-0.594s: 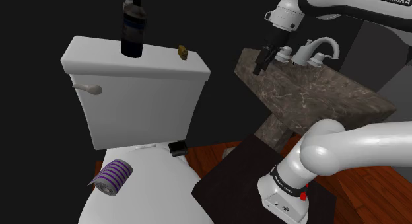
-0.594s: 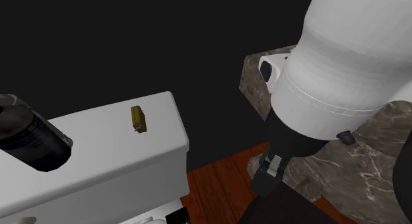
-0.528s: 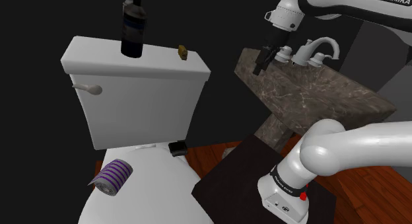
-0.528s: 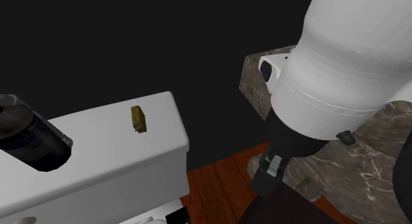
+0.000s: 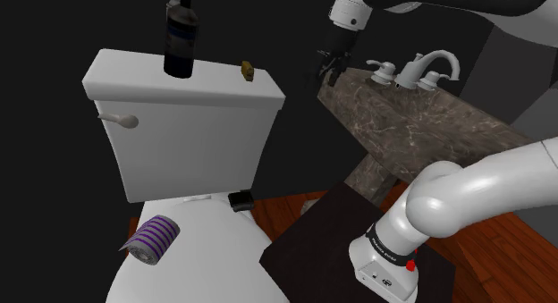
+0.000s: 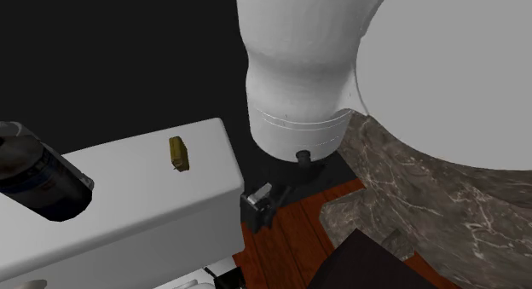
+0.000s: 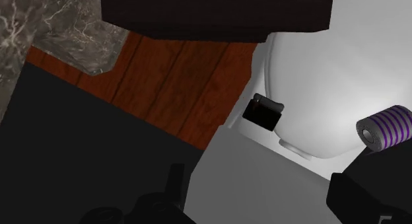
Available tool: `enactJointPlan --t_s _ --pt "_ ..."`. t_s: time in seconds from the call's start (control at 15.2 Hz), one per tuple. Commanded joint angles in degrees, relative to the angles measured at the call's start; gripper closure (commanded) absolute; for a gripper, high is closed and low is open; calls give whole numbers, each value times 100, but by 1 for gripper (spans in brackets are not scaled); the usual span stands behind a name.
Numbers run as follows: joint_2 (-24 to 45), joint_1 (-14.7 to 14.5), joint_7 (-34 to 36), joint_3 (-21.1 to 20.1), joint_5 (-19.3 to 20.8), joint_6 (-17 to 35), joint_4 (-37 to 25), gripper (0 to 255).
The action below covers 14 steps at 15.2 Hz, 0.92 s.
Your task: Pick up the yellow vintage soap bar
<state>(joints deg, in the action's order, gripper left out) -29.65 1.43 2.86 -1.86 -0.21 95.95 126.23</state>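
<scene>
— Your black two-finger gripper [image 5: 326, 71] has left the brown marble counter [image 5: 420, 122] and now hangs between it and the white toilet tank [image 5: 179, 140].
— Fingers? Soap?
— Apart, holding nothing. The small yellow soap bar [image 5: 248, 71] lies on top of the tank, near a dark spray can [image 5: 180, 37].

The soap bar [image 6: 177, 153] is a dull olive-yellow against the plain white toilet tank [image 5: 179, 122]. The spray can [image 5: 179, 37], farther from the gripper [image 5: 326, 73] than the soap, is black with a dark bluish label. The gripper is black with a light grey metal part. The arm [image 5: 465, 189] is white with dark joints and a small red dot near its base. The bench [image 5: 420, 122] just beside the gripper is brown-grey marble with pale veins, and its faucet [image 5: 427, 67] is silvery white. Below the gripper, the floor [image 7: 178, 77] is reddish-brown wood planking, the toilet roll [image 7: 386, 125] has purple and grey stripes, and the small box [image 7: 263, 113] is black. The stand [image 5: 313, 243] is a very dark brown.
</scene>
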Motion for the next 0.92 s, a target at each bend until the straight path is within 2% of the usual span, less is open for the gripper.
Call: enactJointPlan --t_s 0.0,0.46,0.86 --pt "510 27 366 -140 -29 105 -371 0" --pt "2165 69 1585 -498 63 109 -1912 0" --pt "3711 -1 2536 -610 287 -227 -3677 0"
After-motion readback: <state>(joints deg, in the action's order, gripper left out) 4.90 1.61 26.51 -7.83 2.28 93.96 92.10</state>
